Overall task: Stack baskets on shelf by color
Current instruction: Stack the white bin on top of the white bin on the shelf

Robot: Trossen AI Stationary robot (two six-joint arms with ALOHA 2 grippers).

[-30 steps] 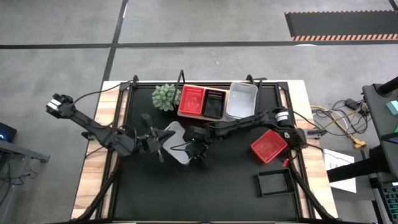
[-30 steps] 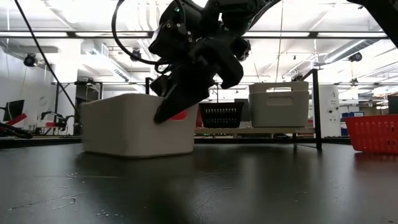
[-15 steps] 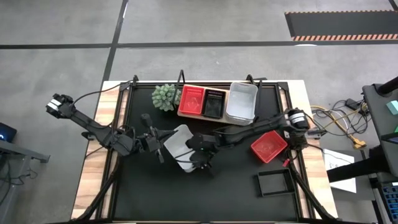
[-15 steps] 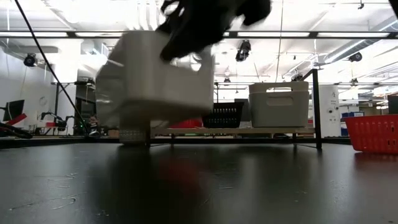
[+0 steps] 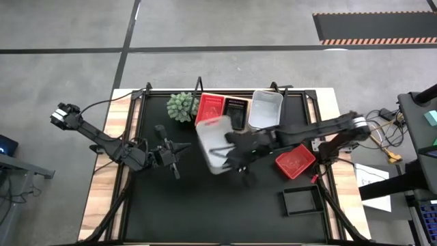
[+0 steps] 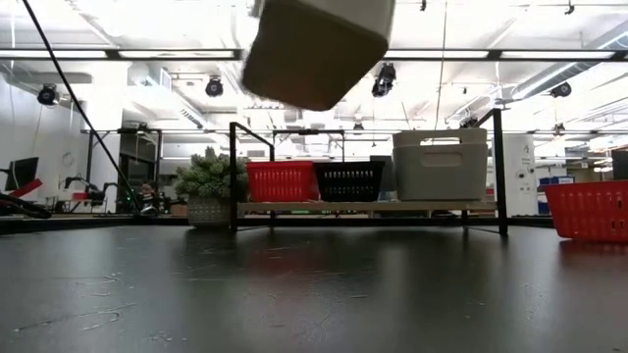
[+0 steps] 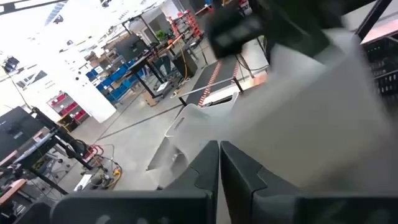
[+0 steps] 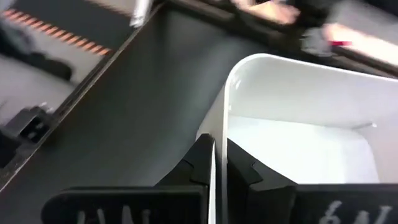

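- One tool is working: the right tool (image 5: 231,152) is pinched on one wall of a white basket (image 5: 213,142), a finger on each side of the rim in the right wrist view, and holds it well clear of the tabletop (image 5: 164,212).
- Carried basket hangs tilted, with the grip on a single wall. Judgement: it can swing, so the arm should travel slowly and level it before lowering.
- Likely target is the white basket on the shelf (image 5: 266,111), at the shelf's right end beside the black basket (image 5: 236,113) and red basket (image 5: 210,109). The carried basket is nearer the red and black ones now, so it needs to shift right.
- Nesting advice: line up the long sides, come straight down, and release only once seated. The shelf frame post (image 6: 499,167) is a snag risk.
- Left tool (image 5: 172,153) sits high above the tabletop just left of the carried basket, fingers together in the left wrist view.
- Loose red basket (image 5: 295,159) and black basket on the tabletop (image 5: 301,201) lie to the right, unstacked.
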